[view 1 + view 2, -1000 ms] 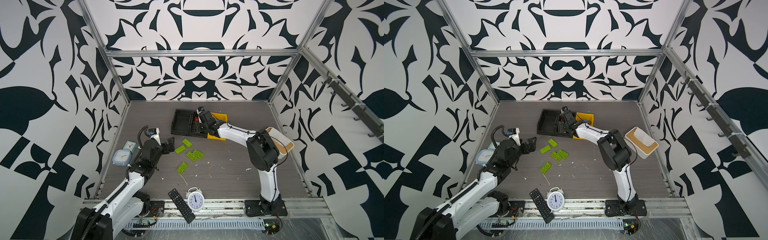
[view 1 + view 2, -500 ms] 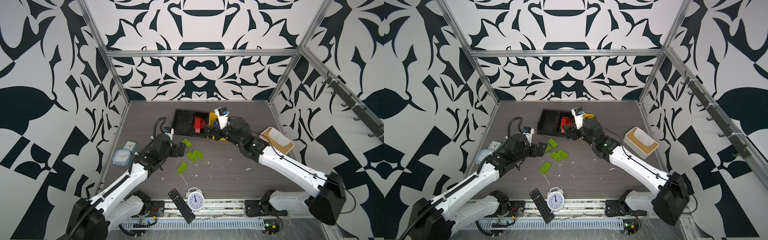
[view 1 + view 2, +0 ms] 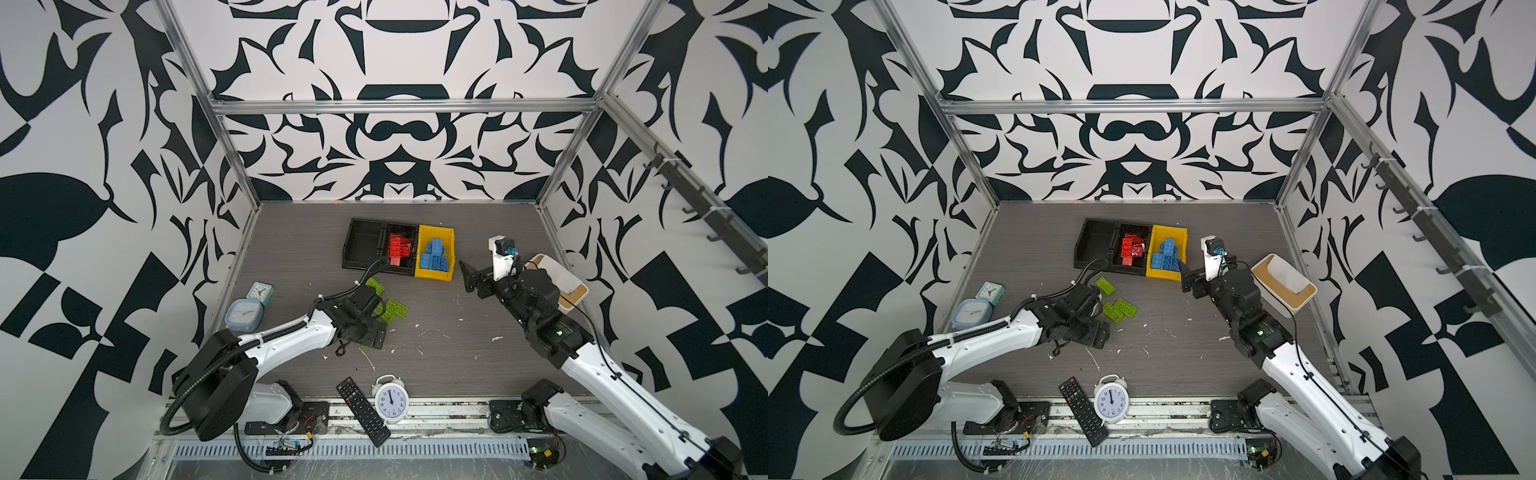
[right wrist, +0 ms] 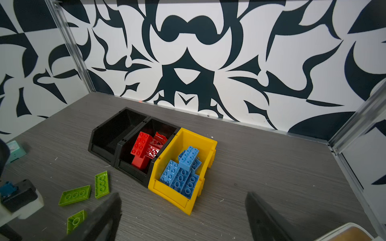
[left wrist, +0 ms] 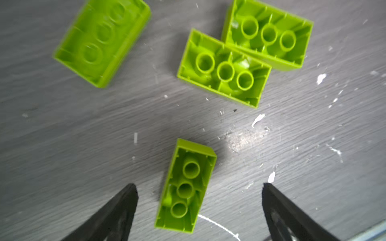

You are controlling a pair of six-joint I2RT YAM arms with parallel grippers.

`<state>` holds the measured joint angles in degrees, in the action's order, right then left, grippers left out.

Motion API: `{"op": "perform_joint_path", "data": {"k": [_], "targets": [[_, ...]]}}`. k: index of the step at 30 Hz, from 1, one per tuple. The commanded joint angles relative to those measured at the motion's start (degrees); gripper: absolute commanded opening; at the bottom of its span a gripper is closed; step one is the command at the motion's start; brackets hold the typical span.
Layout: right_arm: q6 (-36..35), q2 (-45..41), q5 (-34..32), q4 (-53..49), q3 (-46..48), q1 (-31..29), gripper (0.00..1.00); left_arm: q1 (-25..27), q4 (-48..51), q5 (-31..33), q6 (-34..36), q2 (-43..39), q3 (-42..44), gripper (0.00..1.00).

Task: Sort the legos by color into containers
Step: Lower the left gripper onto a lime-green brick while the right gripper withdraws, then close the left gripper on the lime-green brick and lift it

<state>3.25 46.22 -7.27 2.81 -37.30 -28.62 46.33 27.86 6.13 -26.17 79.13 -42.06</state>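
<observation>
left tool (image 5: 198, 185): is hanging spread wide, straddling one upturned green lego (image 5: 184, 185) on the surface (image 5: 62, 135), touching nothing | right tool (image 4: 183, 195): is hovering spread, gripping nothing, near the yellow bin (image 4: 167, 189) | legos: blue legos (image 4: 182, 173) are lying in the yellow bin, red legos (image 4: 146, 149) in the adjoining black bin (image 4: 133, 171), four more green legos (image 5: 224, 68) loose on the surface

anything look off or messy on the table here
Five lime green legos lie loose on the grey table, hollow side up, outside any bin, while one black bin sits empty. White flecks litter the surface around them. The red legos and blue legos in their bins look fine.
</observation>
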Motion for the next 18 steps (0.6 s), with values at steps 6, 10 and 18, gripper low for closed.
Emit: {"op": "perform_joint_path", "data": {"k": [6,10,18], "targets": [[1.06,0.19,-0.38,2.27,0.86,0.19,0.94,-0.01,4.06,2.14,-0.64,5.18,-3.09,0.87],[1.33,0.45,0.0,1.78,1.07,0.16,0.93,-0.01,4.19,2.13,-1.15,6.21,-3.11,0.79],[1.76,1.55,1.2,1.71,0.8,0.14,0.91,-0.01,3.71,2.46,-2.12,6.06,-2.58,0.65]]}}
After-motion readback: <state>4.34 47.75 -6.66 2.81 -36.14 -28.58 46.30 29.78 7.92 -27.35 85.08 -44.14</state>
